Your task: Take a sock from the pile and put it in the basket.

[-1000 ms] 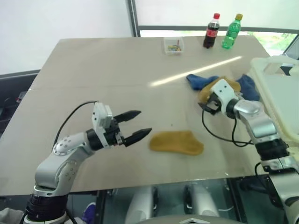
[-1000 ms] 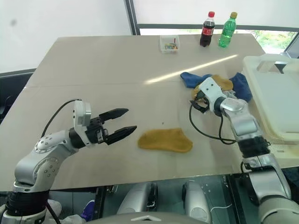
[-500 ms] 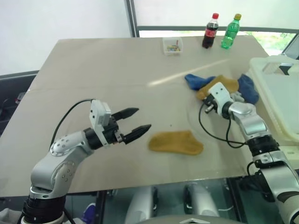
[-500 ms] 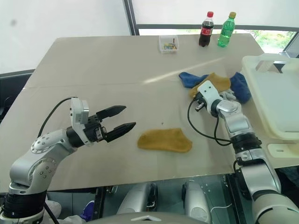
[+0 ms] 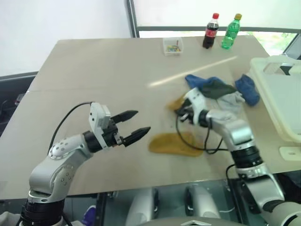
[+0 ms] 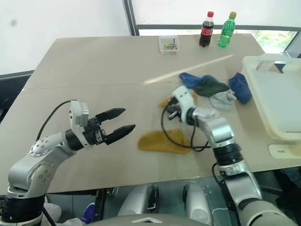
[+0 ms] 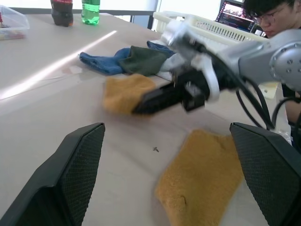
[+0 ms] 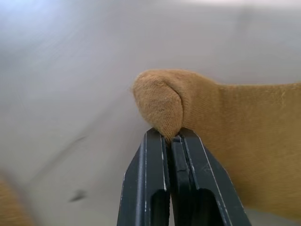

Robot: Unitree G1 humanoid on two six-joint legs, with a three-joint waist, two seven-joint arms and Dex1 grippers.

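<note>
My right gripper (image 8: 171, 137) is shut on the folded edge of a mustard-yellow sock (image 8: 225, 117). It holds this sock (image 5: 174, 102) just left of the pile (image 5: 217, 89) of blue, dark green and pale grey socks. A second mustard sock (image 5: 176, 143) lies flat on the table nearer to me. My left gripper (image 5: 142, 121) hovers open left of that flat sock, nothing between its fingers. The white basket (image 5: 281, 92) stands at the table's right edge.
A small clear box (image 5: 172, 45), a cola bottle (image 5: 210, 31) and a green bottle (image 5: 232, 31) stand along the far edge. A person (image 7: 268, 16) sits beyond the basket. The table's left half is bare.
My right gripper has shut on the mustard sock in the pile and dragged it left, out of the heap; the dark green sock beneath is uncovered. The left arm stayed put.
</note>
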